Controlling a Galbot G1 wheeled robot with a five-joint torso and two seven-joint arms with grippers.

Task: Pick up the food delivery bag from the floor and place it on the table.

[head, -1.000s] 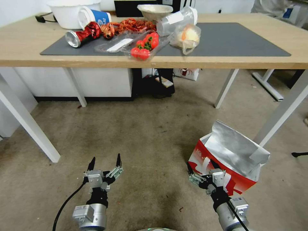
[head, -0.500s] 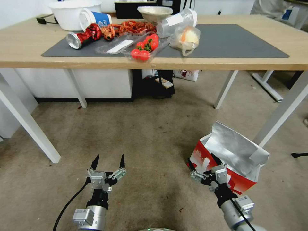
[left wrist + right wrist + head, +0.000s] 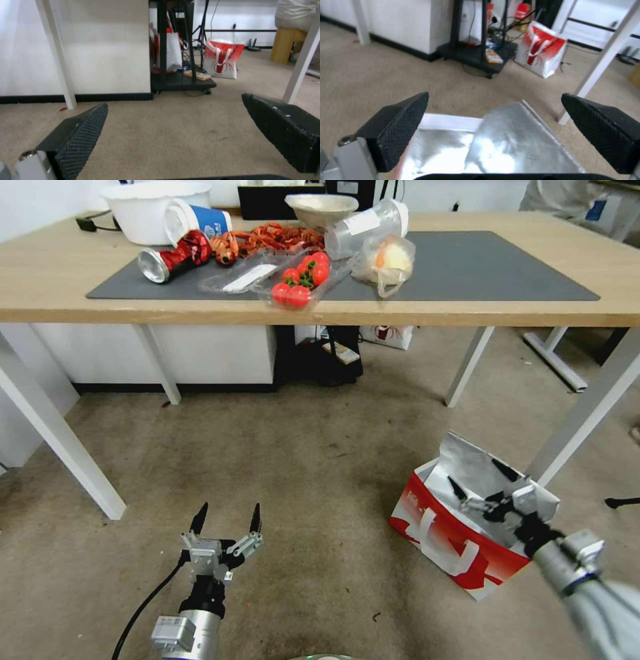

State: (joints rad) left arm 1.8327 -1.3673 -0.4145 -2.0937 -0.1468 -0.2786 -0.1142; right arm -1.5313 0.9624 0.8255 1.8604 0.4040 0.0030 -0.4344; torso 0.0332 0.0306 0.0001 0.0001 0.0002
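Where it hung low beside the food delivery bag (image 3: 460,530) a second ago, the right gripper (image 3: 481,481) has swung over the bag's open foil mouth, fingers spread wide, nothing held — seemingly lining up a grasp. The bag remains on the floor (image 3: 293,460) beside a table (image 3: 40,273) leg. The left gripper (image 3: 227,515) stays parked low — open.

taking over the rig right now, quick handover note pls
Right hand: open, over the open foil-lined mouth of the food delivery bag, gripping nothing.
Left hand: open, idle, low over the floor.
The bag stands on the floor beside a white leg of the table.
Done: nothing lifted yet.
Left: grip the bag, lift it, set it on the table; the right part of the grey mat is free.
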